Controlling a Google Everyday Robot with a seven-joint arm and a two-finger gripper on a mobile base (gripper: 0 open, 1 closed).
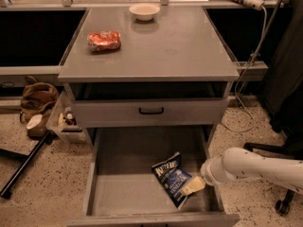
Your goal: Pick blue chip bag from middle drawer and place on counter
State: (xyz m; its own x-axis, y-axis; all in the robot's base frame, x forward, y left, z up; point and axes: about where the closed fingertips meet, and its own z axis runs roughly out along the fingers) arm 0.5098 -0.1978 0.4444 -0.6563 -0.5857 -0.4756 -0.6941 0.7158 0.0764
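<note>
The blue chip bag [171, 177] lies tilted on the floor of the open middle drawer [123, 183], toward its front right. My gripper [191, 186] comes in from the right on a white arm and sits at the bag's lower right edge, its pale fingers [194, 183] touching or overlapping the bag. The grey counter [165, 46] tops the cabinet above.
An orange-red foil snack bag [104, 40] and a small white bowl [144, 11] sit on the counter. A closed drawer front with a black handle [151, 110] is above the open drawer. A brown bag [38, 98] and a bin [66, 122] stand on the floor at left; a chair base [284, 205] at right.
</note>
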